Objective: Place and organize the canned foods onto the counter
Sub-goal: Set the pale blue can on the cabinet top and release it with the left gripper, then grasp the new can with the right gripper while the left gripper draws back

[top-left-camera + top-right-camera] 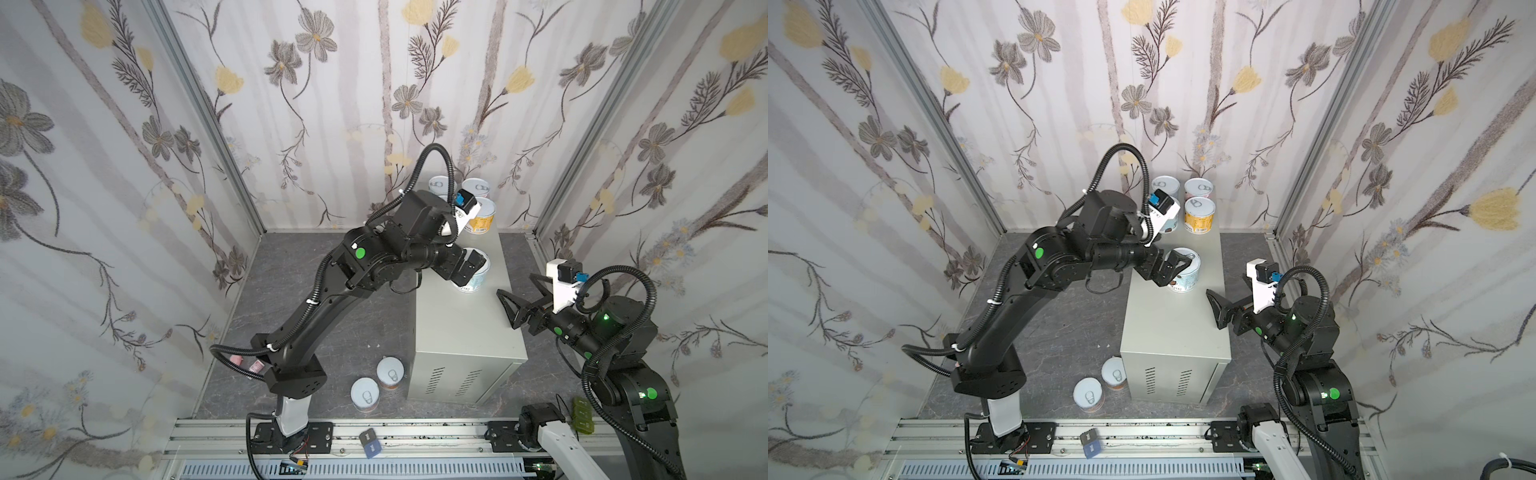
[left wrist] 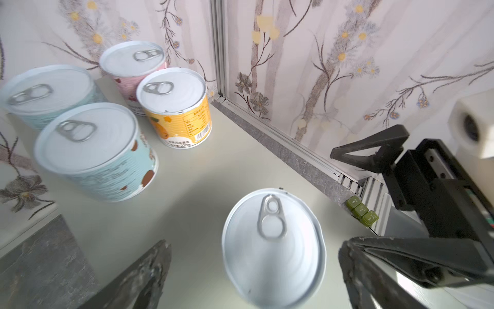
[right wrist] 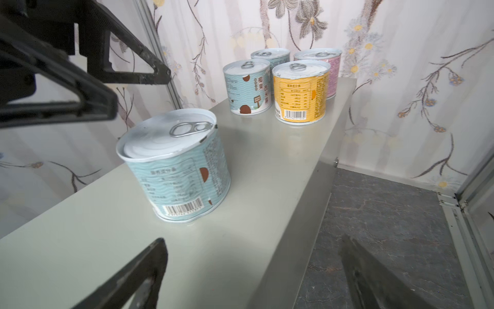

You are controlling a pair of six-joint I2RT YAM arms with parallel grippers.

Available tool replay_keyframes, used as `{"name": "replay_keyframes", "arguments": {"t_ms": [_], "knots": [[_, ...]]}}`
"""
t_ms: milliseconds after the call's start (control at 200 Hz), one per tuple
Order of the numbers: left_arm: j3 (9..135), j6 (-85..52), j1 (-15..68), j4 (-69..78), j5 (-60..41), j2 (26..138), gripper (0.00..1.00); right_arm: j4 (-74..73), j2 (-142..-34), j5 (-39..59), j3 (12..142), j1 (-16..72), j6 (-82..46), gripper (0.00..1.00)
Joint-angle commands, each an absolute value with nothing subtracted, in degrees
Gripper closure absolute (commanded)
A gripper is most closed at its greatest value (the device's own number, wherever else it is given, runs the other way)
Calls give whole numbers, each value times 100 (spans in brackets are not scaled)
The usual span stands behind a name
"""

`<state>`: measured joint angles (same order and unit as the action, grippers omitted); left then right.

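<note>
**Canned foods and end effectors: present holdings**

Left end effector: jaws spread wide, gripping nothing. The light-blue can stands upright on the table between its jaws. The left wrist view shows a gap on each side of the can.

Right end effector: jaws wide, empty, hovering over the table's long edge. One finger is above the top, the other above the floor. The light-blue can sits just ahead of it, and the left end effector faces it from across that can.

Group of four cans: upright and close together in two pairs, beyond both end effectors at the table's wall end. Two are light blue, one orange, one pink.

Two cans: upright on the floor, well behind and below the left end effector. They stand just beside each other at the table's vented end.
</note>
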<state>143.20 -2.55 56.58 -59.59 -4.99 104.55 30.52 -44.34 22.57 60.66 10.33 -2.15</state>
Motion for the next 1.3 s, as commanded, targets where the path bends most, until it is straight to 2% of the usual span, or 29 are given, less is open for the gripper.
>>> {"name": "replay_keyframes", "arguments": {"t_ms": [0,215,405,809,1004,1294], "knots": [[13415,-470,5432,-5156,-766,9700,0,2751,-4515,2143,6133,1361,-71,0],[11144,-942,4546,-4212,-1078,7943,0,2595,-4818,1476,6376,2270,-175,0],[10176,-1038,4057,-4143,-1075,7006,0,2302,-5255,795,6553,2831,-392,0],[9261,-1046,3466,-4374,-1088,6022,0,1809,-5988,440,6827,3232,-546,1],[9102,-1062,3380,-4343,-1099,5928,0,1776,-6073,108,6810,3228,-519,19],[8941,-1151,3357,-4244,-1057,5881,0,1416,-6169,-309,6531,2797,-419,22]]}}
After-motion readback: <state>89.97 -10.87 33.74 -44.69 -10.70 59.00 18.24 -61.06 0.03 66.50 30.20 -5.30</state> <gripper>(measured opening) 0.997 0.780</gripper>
